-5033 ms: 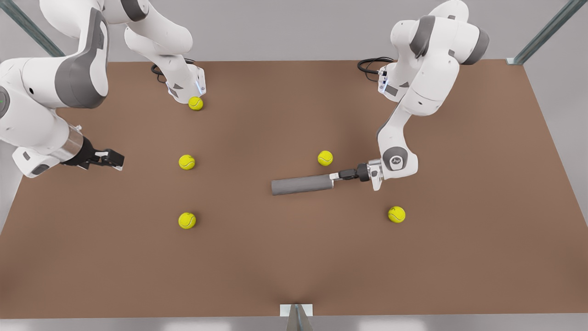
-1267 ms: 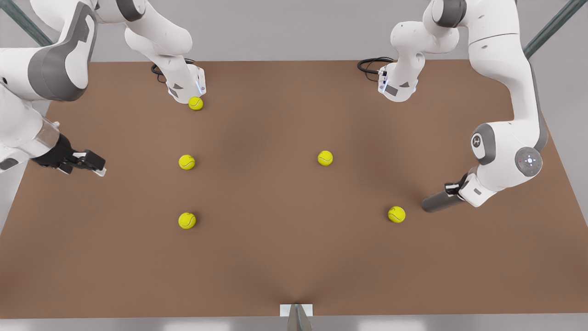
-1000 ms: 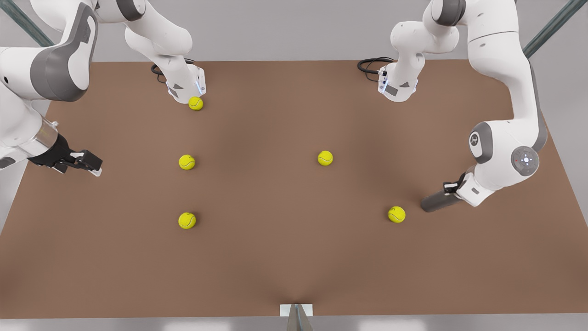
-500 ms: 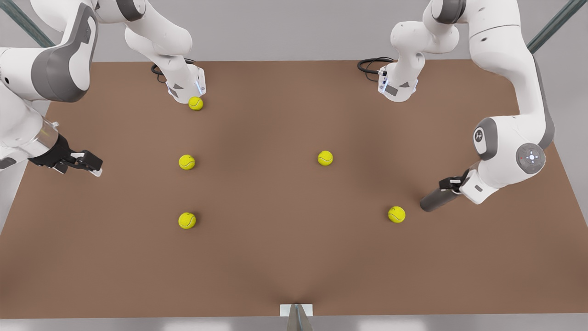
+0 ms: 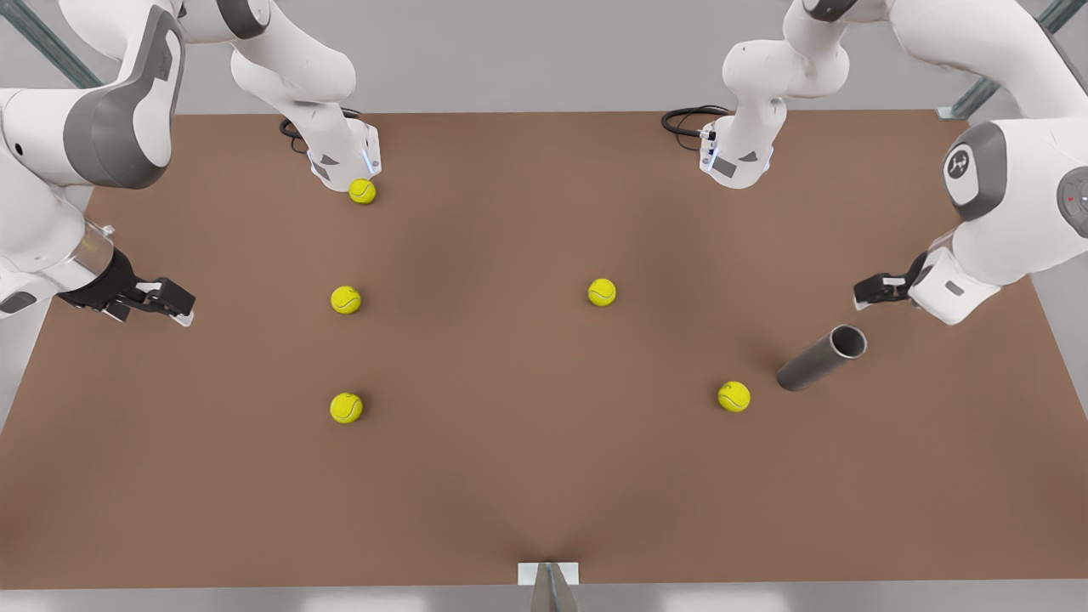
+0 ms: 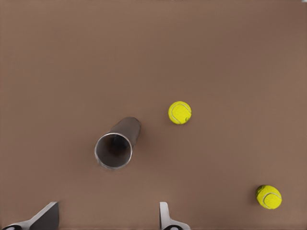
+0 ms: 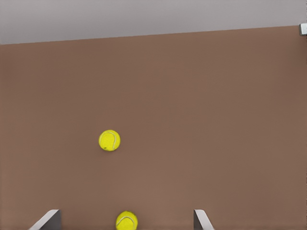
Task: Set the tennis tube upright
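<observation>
The left hand [image 5: 869,290] hangs over the worktop [image 5: 527,476] at the front view's right, fingers [image 6: 165,218] spread wide and gripping nothing. Just below it in the front view stands the tennis tube [image 5: 821,358], free of the hand, its closed end on the brown surface and its hollow mouth turned up toward the camera. From the left wrist view you look almost straight down that open mouth, with the tube [image 6: 116,145] seen between the two fingertips and apart from both.

Close beside the tube's foot, on the front view's left of it, sits a yellow tennis ball [image 5: 733,396]; another ball [image 5: 602,291] lies farther toward the middle of the worktop.

Over at the front view's left edge, the right hand [image 5: 170,300] waits above the worktop's margin, its fingers [image 7: 201,219] also held wide apart, holding nothing. Ahead of it lie two balls in a column, one [image 5: 345,299] nearer the arm bases than the other [image 5: 346,408]. A fifth ball [image 5: 362,190] rests right against the base of the arm mounted at the far side.
</observation>
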Motion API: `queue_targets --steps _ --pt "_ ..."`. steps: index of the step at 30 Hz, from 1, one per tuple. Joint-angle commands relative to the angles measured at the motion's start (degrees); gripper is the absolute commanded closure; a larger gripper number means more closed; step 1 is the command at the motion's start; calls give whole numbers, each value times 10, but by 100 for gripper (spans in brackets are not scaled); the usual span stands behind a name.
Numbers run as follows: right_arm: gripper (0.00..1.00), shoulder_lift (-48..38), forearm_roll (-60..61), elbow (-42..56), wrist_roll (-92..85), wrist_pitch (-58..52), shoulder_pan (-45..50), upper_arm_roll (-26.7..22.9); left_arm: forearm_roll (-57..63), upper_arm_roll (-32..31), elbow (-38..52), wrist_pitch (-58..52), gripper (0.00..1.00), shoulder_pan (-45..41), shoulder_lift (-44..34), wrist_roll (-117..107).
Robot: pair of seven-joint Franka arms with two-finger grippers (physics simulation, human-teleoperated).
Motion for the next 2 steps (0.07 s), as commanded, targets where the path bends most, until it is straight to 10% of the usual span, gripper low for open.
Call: queue_targets --steps 1,2 --pt "0 0 0 0 1 0 0 0 24 -1 0 0 0 0 -2 0" --pt "0 0 0 0 0 0 0 0 25 -1 -1 1 0 -1 -4 0"
